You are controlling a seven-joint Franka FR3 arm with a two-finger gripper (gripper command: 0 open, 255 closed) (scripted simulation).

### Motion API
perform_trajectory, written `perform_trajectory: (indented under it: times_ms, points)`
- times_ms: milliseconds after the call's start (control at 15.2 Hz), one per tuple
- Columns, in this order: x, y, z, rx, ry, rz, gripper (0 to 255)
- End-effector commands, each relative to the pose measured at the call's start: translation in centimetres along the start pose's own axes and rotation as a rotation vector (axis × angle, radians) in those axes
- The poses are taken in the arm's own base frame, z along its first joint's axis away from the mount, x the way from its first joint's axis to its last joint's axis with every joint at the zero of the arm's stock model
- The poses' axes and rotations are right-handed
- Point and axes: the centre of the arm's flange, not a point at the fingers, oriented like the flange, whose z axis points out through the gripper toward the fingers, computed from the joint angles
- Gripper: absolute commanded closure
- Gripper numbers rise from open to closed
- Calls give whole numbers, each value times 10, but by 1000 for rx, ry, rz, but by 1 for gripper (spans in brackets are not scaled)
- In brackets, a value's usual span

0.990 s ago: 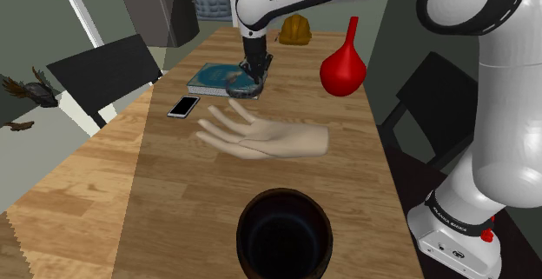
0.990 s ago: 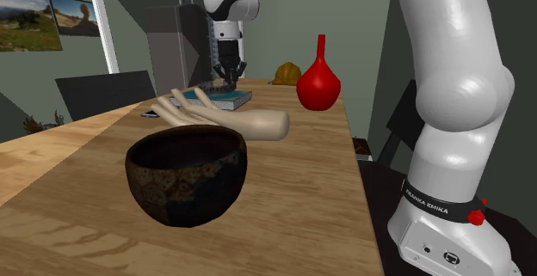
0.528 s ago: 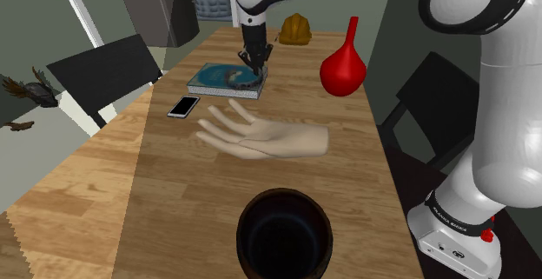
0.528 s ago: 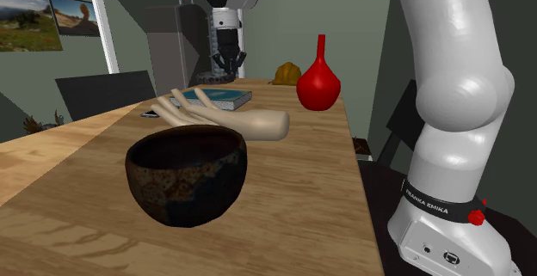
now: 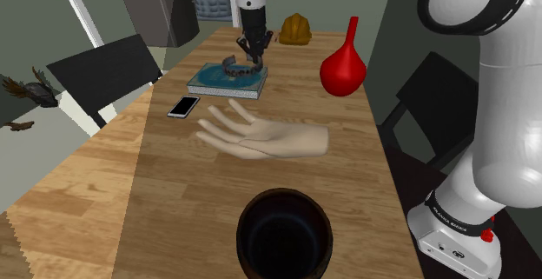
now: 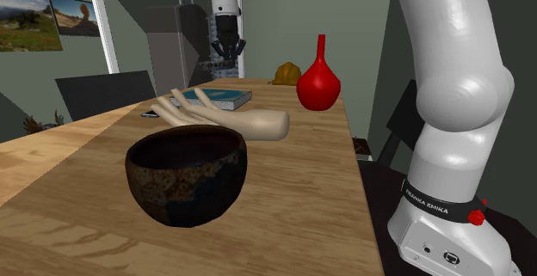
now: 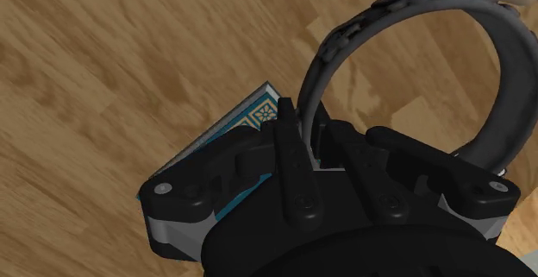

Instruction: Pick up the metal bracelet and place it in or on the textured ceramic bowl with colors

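The claw (image 5: 253, 53) is clenched on the dark bracelet (image 5: 233, 65), held clear above the book (image 5: 208, 81) at the far end of the bench (image 5: 174, 173). Pick-up judged done; the carry over the model hand (image 5: 269, 138) to the near bowl (image 6: 185, 188), and release, remain

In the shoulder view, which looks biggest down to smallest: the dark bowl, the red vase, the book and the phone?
1. The dark bowl, though it sits nearest the camera, so that may fool you.
2. The red vase and the blue book look about alike.
3. The phone looks smallest.
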Motion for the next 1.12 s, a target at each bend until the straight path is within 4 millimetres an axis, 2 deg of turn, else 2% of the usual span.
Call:
perform_trajectory:
  times_ms: [0, 1056]
  points:
    - [-1, 1, -9, 0, -1, 0, 255]
    - [-192, -90, -12, 0, -1, 0, 255]
